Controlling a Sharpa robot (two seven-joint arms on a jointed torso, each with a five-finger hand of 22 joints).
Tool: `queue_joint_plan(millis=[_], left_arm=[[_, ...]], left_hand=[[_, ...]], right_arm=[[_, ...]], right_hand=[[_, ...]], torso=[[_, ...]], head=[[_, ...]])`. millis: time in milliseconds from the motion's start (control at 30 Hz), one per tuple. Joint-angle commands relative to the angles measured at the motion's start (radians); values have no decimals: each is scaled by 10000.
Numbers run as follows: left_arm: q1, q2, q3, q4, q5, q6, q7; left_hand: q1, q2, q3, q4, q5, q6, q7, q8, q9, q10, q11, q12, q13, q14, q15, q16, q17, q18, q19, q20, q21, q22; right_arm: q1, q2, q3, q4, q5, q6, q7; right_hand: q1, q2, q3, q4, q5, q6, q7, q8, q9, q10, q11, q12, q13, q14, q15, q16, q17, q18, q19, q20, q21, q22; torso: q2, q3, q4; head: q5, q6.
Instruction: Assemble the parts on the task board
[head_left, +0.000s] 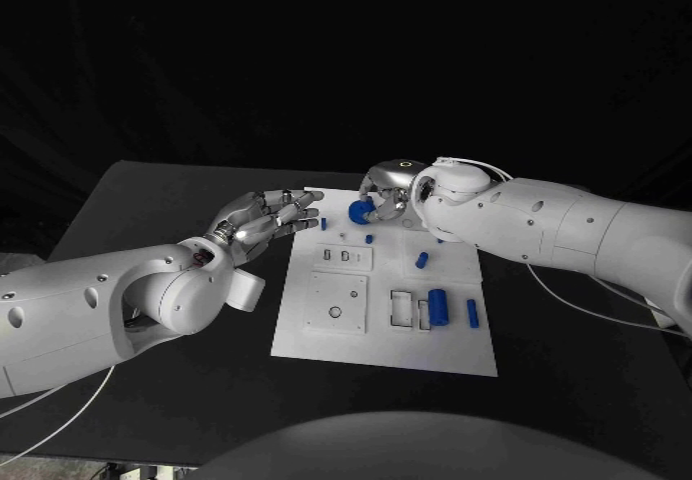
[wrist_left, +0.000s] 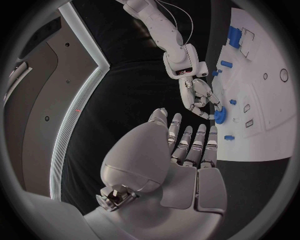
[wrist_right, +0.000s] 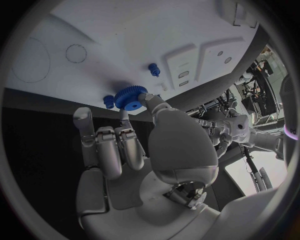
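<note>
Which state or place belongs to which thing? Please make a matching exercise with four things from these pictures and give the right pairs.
Things:
1. blue gear
2. left hand
3. task board
4. right hand

States or places:
A. white plate lying flat in the middle of the table
B. holds nothing, fingers apart, beside the board's edge
C. held between fingertips over the board's far edge
D. pinches a toothed blue part

Pairs: 1-C, 2-B, 3-A, 4-D
</note>
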Motion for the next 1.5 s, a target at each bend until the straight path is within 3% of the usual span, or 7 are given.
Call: queue_joint_plan(millis=[33, 267, 433, 567, 1233, 1500], left_arm=[[4, 14, 7, 29, -48, 140, 44], [3, 3, 7, 35, -48, 139, 35], [2, -4, 7, 41, -48, 138, 33], [2, -8, 7, 45, -48, 138, 31], [-2, 26, 5, 7, -48, 150, 2], [-15, 59, 5, -23, -48, 158, -26]], left_hand=[[66, 7, 63, -11, 59, -22, 104, 56, -5, 22, 60, 53, 16, 73, 22, 41, 14, -145, 55, 24, 48, 1], [76, 4, 69, -15, 65, -21, 109, 61, -4, 27, 66, 60, 17, 81, 24, 52, 16, -146, 60, 23, 53, 2], [84, 2, 74, -17, 69, -20, 112, 64, -4, 32, 71, 67, 18, 85, 25, 59, 16, -146, 62, 23, 55, 3], [89, 1, 77, -18, 72, -19, 115, 66, -4, 35, 73, 70, 18, 87, 26, 63, 16, -146, 64, 23, 57, 4], [89, 1, 77, -18, 72, -19, 115, 66, -4, 35, 73, 70, 18, 87, 26, 63, 16, -146, 64, 23, 57, 4], [108, -5, 90, -18, 80, -23, 128, 74, -5, 27, 87, 68, 15, 90, 30, 77, 16, -148, 60, 23, 57, 2]], right_arm=[[-71, 104, -18, -133, -158, 441, -39], [-125, 208, -17, -351, -189, 544, -79], [-138, 219, -17, -394, -194, 555, -105], [-144, 196, -17, -360, -195, 574, -117], [-239, -275, -18, 177, -151, 394, -10], [-259, -372, -19, 350, -120, 302, 38]], right_hand=[[-52, 53, 79, -3, -15, -87, 46, -52, -17, -26, -58, -57, 2344, 1000, -7, 27, 2621, -103, -76, -16, -42, 912], [-106, 11, 191, -5, -49, -307, 160, -300, -188, -135, -12, -94, 2313, 905, 36, 10, 2594, -90, -188, -27, -90, 887], [-143, -29, 311, -28, -71, -682, 280, -586, -548, -253, 70, -132, 2280, 851, 109, -1, 2579, -80, -282, -34, -128, 868], [-153, -46, 341, -46, -82, -832, 295, -599, -704, -301, 105, -147, 2266, 825, 141, -6, 2572, -75, -324, -34, -148, 859], [-159, -43, 358, -52, -89, -818, 278, -569, -761, -426, 121, -181, 2231, 805, 156, -10, 2567, -75, -326, -33, -146, 858], [-199, -68, 345, -76, -453, -980, 193, -581, -995, -556, 189, -227, 2190, 758, 221, -19, 2554, -67, -366, -32, -171, 846]], torso=[[0, -4, 2], [-11, -7, -5], [-9, 2, -14], [-9, 3, -10], [-9, 2, -12], [-10, -1, -7]], head=[[25, 0], [15, 0], [47, 0], [38, 0], [51, 0], [38, 0]])
